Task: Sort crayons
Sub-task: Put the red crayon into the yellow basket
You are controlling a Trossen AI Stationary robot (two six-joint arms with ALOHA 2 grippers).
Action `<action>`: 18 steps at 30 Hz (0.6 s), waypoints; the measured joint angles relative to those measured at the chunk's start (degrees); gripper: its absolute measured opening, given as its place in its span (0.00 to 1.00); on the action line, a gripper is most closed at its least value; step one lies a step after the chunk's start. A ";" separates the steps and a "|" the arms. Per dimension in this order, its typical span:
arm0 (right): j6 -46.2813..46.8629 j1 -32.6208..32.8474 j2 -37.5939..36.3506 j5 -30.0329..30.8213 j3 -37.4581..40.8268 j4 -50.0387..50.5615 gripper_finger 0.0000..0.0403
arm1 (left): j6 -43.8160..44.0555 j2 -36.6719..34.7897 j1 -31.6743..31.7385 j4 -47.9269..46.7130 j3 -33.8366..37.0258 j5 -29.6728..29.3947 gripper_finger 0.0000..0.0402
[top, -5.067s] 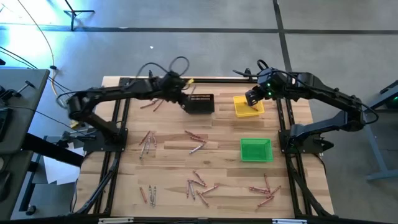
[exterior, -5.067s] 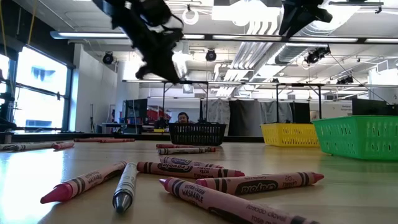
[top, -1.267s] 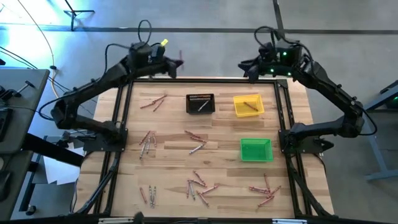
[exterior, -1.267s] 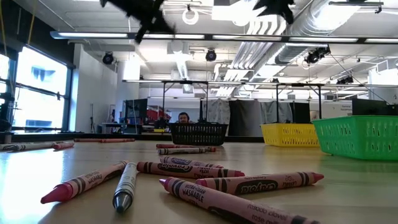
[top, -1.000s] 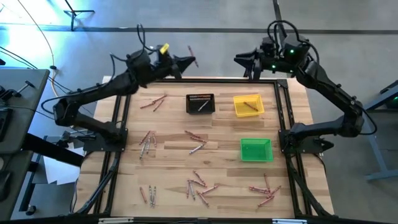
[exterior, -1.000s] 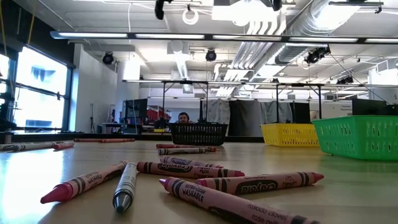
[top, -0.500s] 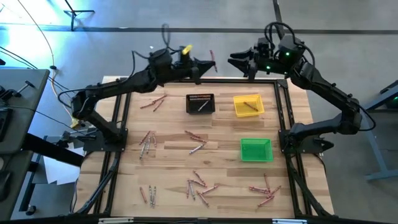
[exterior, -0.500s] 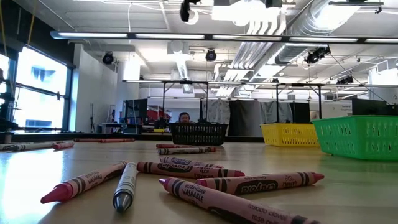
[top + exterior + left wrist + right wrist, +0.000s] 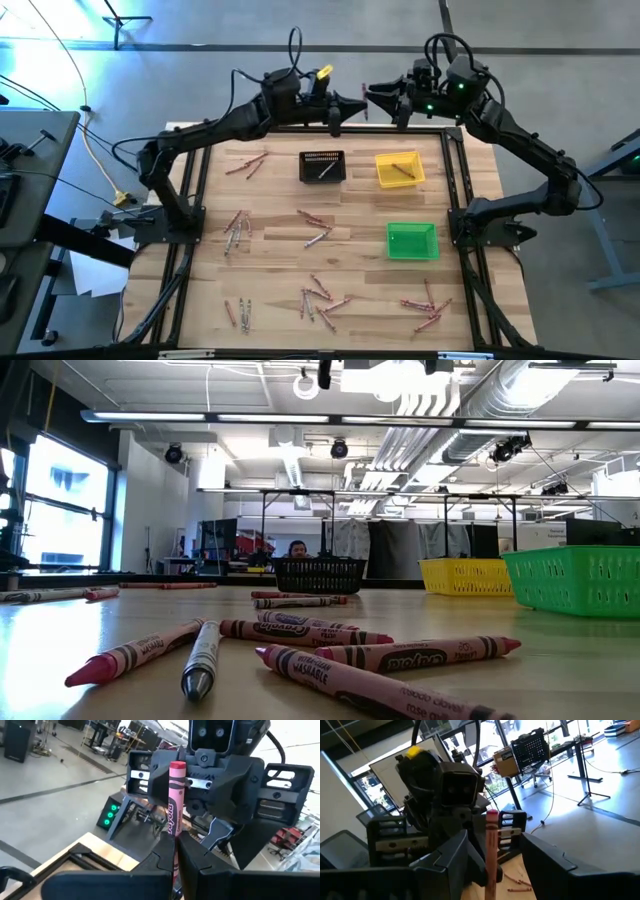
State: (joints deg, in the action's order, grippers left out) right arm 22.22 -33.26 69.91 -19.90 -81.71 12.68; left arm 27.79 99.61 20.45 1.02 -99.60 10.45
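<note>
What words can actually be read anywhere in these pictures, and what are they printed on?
"WASHABLE": on the nearest pink crayon, low view.
"Crayola", upside down: on the crayon behind it.
Crayola logo, partly covered: on the pink crayon that the shut left gripper holds up between the open fingers of the right gripper.
Other crayon wrappers: "Crayola" on a pink one further back, "WASHABLE" on the pink one at left, low view.
The bins carry no lettering.

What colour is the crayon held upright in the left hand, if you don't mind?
Pink, with a black-printed wrapper; the crayon in the left hand shows best in the left wrist view.
</note>
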 joint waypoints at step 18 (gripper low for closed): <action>1.38 0.04 2.39 0.00 -0.02 -0.54 0.41 | -1.50 0.48 -0.61 -0.45 -1.82 -1.19 0.00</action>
State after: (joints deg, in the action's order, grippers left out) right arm 23.60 -33.21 72.30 -19.90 -81.73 12.14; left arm 26.29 100.09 19.83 0.56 -101.43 9.26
